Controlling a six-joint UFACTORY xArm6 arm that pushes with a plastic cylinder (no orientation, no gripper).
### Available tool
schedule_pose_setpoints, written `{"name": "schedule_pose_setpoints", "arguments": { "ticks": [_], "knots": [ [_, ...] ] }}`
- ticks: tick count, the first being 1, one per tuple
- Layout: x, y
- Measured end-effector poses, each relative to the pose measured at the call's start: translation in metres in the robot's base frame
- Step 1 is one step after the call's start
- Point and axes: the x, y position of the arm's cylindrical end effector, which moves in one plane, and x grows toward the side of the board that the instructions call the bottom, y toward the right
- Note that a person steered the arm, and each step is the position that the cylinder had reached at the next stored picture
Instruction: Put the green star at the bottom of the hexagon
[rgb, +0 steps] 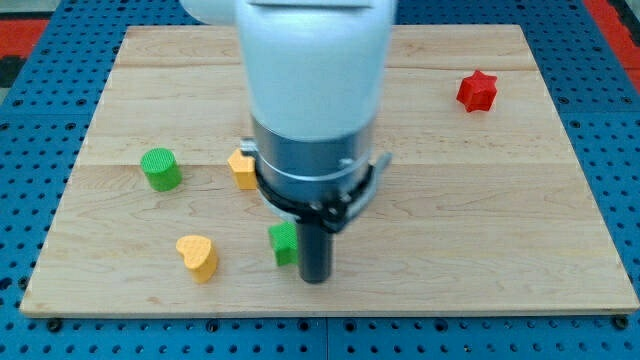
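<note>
One block matters: the green block (283, 243), touching my tip (315, 279) on its left. My end effector, a bare rod, grips nothing. I'd push gently toward the half-hidden yellow block (241, 168).

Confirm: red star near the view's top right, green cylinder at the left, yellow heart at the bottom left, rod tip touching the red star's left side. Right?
Not quite. In the camera view my tip is nowhere near the red star; it sits against the right side of a green block near the board's bottom centre. The rest holds: green cylinder at the left, yellow heart at the bottom left.
</note>
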Motion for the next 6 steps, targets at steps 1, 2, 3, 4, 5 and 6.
{"name": "schedule_pose_setpoints", "arguments": {
  "ticks": [1,2,3,4,5,6],
  "knots": [
    [-0.034,-0.043],
    [-0.036,-0.037],
    [-0.053,0.006],
    [-0.061,0.001],
    [-0.064,-0.053],
    [-0.064,-0.115]
  ]
}}
